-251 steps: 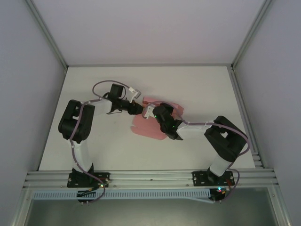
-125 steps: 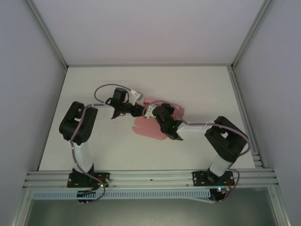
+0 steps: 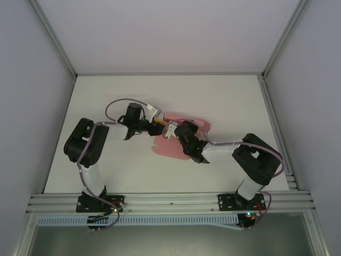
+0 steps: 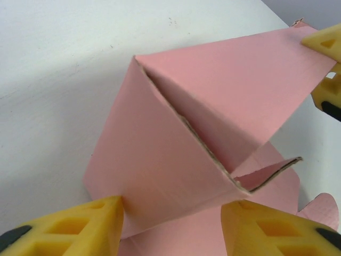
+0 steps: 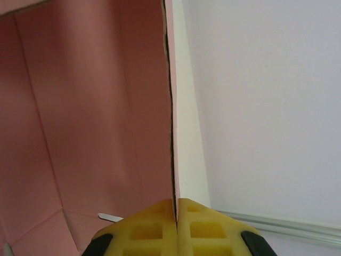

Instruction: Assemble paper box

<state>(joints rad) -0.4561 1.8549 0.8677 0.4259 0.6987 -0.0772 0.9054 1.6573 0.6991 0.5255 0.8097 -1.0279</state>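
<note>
The pink paper box lies half folded in the middle of the white table. In the left wrist view a folded wall of the paper box stands up in a ridge, with more pink card flat beneath it. My left gripper spans that ridge, one yellow finger against each end of it. My right gripper is shut on the thin edge of an upright panel of the paper box. From above, the left gripper and the right gripper meet over the box's left end.
The right gripper's yellow fingers pinch the far corner of the raised panel in the left wrist view. A metal frame rail runs along the near edge, and grey walls close in the table on both sides.
The left gripper has swung slightly right and in over the box's left end. The right gripper has shifted a little down with its panel. The pink card's outline has hardly changed shape.
</note>
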